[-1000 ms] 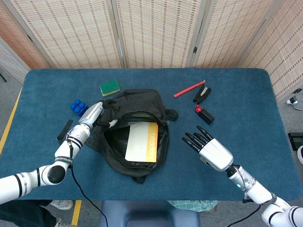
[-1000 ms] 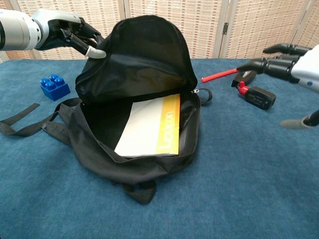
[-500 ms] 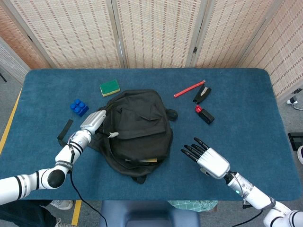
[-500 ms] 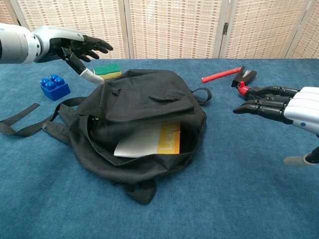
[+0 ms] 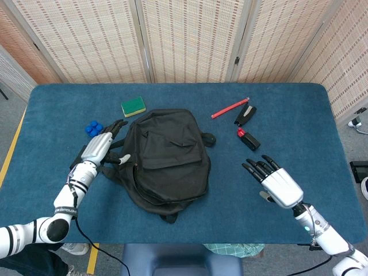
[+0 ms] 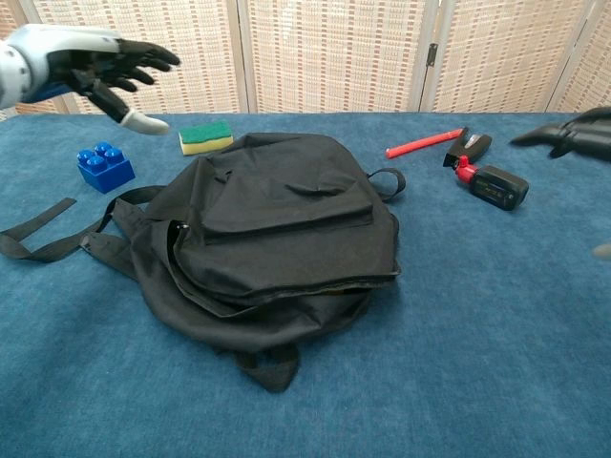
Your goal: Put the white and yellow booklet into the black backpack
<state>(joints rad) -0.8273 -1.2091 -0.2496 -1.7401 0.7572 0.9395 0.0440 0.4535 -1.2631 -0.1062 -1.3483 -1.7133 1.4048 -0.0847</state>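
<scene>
Black backpack (image 5: 169, 158) lies closed between both empty, spread hands; blue brick (image 5: 92, 128) and sponge (image 5: 133, 106) near left hand (image 5: 99, 147); stapler (image 5: 249, 140) ahead of right hand (image 5: 279, 185).

No text, label, brand, number or sign can be read on anything here.

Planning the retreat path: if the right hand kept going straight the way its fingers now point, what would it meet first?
The right hand is open, with its fingers aimed up-left toward the table's far side. The black and red tool lies roughly on that line and would probably come first, though the hand may be hovering high enough to pass over it.
</scene>
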